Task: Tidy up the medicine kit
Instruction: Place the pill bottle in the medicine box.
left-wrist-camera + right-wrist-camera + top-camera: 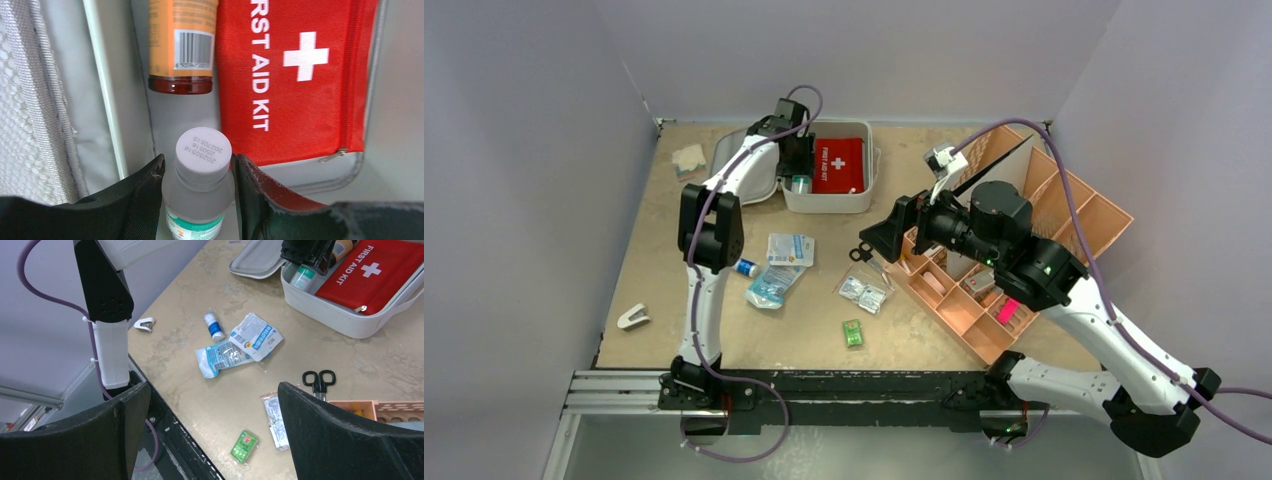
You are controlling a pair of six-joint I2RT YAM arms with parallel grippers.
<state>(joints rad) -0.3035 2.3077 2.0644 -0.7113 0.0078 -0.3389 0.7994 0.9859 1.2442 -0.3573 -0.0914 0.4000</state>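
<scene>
Found tan counter (674,330), lilac walls (524,150), medicine kit (827,203) at far edge holding red pouch (838,165), amber bottle (182,45), left fingers (145,205) clamped on clear bottle (200,185), right fingers (340,435) spread empty.

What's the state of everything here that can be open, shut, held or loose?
kit: open, lid laid back.
bottle: capped, gripped, inside kit.
left gripper: shut on bottle.
pouch: zipped, in kit.
right gripper: open, empty.
scissors: closed, lying loose.
</scene>
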